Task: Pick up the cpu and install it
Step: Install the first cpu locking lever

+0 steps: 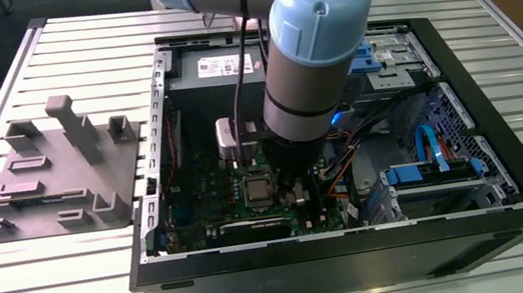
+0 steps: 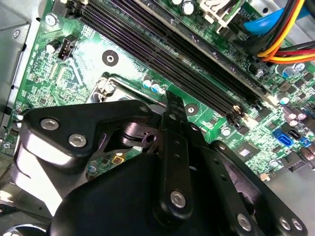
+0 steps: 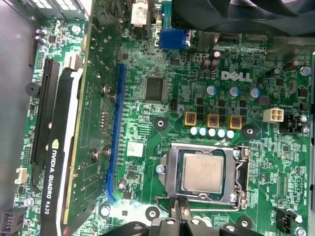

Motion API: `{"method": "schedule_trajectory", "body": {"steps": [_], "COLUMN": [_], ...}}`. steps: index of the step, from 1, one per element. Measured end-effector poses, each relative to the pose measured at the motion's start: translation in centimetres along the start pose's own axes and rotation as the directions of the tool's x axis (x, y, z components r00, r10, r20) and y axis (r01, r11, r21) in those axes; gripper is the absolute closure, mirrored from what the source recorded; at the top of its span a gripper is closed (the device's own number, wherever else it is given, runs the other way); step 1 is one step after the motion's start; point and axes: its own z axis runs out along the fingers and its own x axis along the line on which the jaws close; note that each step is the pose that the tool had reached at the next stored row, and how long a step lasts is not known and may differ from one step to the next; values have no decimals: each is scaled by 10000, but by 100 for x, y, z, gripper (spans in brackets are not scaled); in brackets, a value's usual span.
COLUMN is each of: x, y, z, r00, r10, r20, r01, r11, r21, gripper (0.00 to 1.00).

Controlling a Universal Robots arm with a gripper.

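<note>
The cpu (image 3: 202, 172) lies flat inside the socket frame (image 3: 169, 169) on the green motherboard (image 3: 162, 120), within the open computer case (image 1: 512, 180). The gripper (image 3: 179, 204) stands just beside the socket, fingers drawn together, apparently holding nothing.

Slatted metal table (image 1: 75, 280) bearing open computer case (image 1: 360, 259) and, apparently plastic, grey fixture (image 1: 60, 171).

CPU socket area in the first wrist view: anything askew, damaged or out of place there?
Nothing stands out. The cpu lies flat and square inside the socket frame on the motherboard, its edges parallel to the frame. No debris or damage shows around it. The gripper sits just at the socket's edge.
</note>
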Motion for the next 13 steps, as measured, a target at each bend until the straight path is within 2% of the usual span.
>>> {"method": "schedule_trajectory", "body": {"steps": [9, 12, 13], "x": [0, -2, -1], "y": [-3, -1, 0], "z": [0, -29, -48], "r00": [9999, 9998, 9998], "r10": [-28, -31, -32], "r20": [113, 180, 186], "r01": [28, 31, 31], "r11": [10000, 10000, 10000], "r21": [6, 18, 14], "gripper": [90, 90, 90]}}
